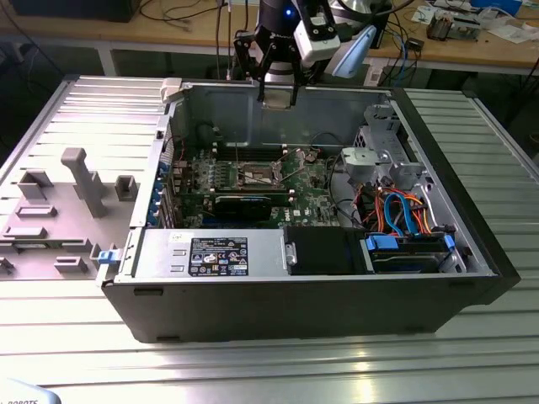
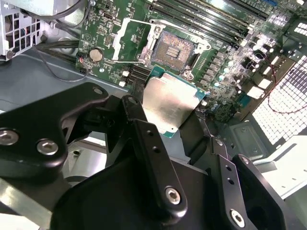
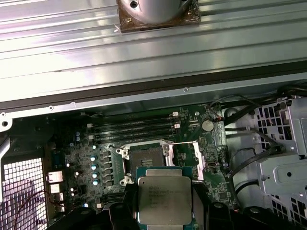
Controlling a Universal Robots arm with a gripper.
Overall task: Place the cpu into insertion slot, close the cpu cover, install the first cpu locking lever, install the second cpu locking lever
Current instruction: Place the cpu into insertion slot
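The fingers are closed on the chip, gripping two opposite edges, with its dull metal top showing between them. Below the fingertips, apart from the chip, the socket lies bare with its dark centre exposed. The cover is swung open, hinged up at one side of the socket. Around both spreads the green circuit board, beneath the fingers inside the open computer case. The case lies on a ribbed metal tabletop.
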